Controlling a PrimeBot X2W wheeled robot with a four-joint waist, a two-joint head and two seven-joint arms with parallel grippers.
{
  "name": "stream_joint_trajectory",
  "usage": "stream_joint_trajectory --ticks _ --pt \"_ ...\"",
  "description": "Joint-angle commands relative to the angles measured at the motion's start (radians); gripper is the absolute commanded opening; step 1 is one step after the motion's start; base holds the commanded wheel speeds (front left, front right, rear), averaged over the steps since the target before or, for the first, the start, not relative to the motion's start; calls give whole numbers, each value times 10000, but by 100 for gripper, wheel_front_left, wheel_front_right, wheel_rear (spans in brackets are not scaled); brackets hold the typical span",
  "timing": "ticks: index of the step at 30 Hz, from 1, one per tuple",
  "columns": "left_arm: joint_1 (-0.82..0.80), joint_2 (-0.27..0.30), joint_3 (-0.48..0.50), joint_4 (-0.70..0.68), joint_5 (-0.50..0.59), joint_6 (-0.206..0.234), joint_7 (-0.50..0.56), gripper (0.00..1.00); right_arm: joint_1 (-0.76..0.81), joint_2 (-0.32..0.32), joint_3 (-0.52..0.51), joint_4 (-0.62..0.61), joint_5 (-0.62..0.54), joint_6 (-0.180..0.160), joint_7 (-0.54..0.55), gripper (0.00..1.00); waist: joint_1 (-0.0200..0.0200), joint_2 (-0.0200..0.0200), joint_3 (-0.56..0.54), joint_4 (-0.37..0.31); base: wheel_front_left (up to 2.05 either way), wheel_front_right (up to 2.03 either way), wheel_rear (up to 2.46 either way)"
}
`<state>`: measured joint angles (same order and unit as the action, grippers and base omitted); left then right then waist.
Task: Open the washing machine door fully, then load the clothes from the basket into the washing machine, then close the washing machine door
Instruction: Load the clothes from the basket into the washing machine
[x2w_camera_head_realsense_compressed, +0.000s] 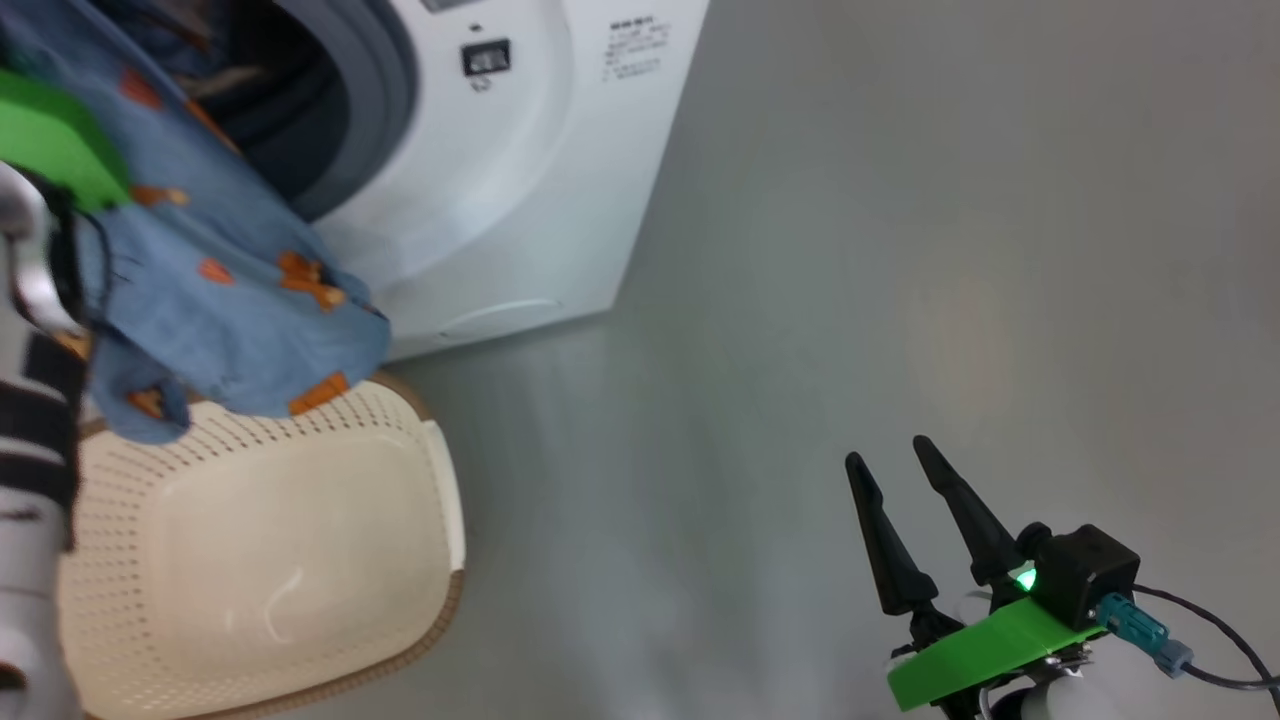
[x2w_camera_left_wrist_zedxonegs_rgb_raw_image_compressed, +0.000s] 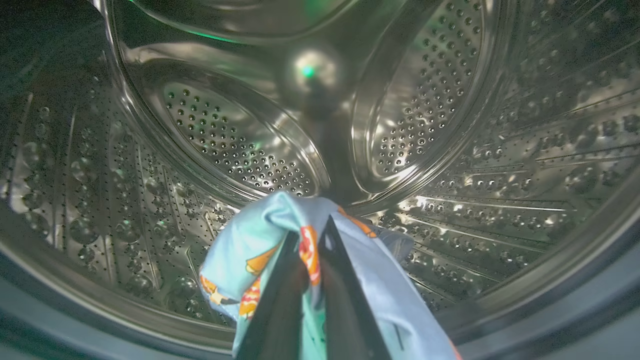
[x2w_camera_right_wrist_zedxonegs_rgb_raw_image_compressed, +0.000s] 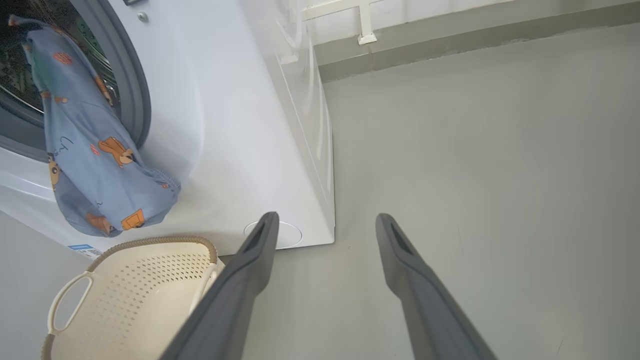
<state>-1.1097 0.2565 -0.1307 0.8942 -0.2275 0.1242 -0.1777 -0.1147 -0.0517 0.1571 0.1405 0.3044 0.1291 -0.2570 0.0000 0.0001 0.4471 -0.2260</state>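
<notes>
Grey floor (x2w_camera_head_realsense_compressed: 900, 250) surrounds the emptied basket (x2w_camera_head_realsense_compressed: 452, 520), the left gripper (x2w_camera_left_wrist_zedxonegs_rgb_raw_image_compressed: 312, 230) clamps the clothes (x2w_camera_left_wrist_zedxonegs_rgb_raw_image_compressed: 240, 260) inside the washing machine (x2w_camera_head_realsense_compressed: 520, 180) drum (x2w_camera_left_wrist_zedxonegs_rgb_raw_image_compressed: 500, 150), the right gripper (x2w_camera_head_realsense_compressed: 888, 450) gapes empty, so release and closing the door remain.

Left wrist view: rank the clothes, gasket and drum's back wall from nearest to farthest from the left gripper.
1. Clothes: pinched in the shut left gripper.
2. Gasket: along the view's bottom edge, below the fingers.
3. Drum's back wall: straight ahead, deepest.
</notes>
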Motion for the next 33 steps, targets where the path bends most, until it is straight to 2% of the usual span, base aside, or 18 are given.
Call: stream_joint_trajectory --ticks 1,6,10,13,19,23,27,33 --pt "-506 589 211 43 149 72 -137 0 -144 -37 325 -146 51 16 -48 100 0 -1 1142 -809 0 0 0" --pt "-1668 971 259 955 216 192 -403 0 -281 -60 482 -72 181 16 -48 100 0 -1 1628 -994 0 0 0" --pt "-2511 1292 427 1303 97 125 -634 0 -295 -104 450 -137 226 16 -48 100 0 -1 1958 -1083 0 0 0" --pt "-3074 1492 368 1434 190 94 -743 0 -276 -160 393 -188 246 16 -48 100 0 -1 2162 -1116 0 0 0" --pt "-3926 1696 118 1053 590 302 -832 0 -326 -226 413 -308 306 16 -48 100 0 -1 2372 -1187 0 0 0" --pt "-4007 1852 324 84 683 616 -837 0 -344 -213 472 -368 335 16 -48 100 0 -1 2383 -1278 0 0 0" --pt "-3789 1904 493 -357 715 750 -838 0 -310 -199 447 -358 360 16 -48 100 0 -1 2342 -1313 0 0 0" --pt "-3561 1788 187 972 868 564 -839 0 -190 -164 481 -235 378 16 -48 100 0 -1 2166 -1323 0 0 0"
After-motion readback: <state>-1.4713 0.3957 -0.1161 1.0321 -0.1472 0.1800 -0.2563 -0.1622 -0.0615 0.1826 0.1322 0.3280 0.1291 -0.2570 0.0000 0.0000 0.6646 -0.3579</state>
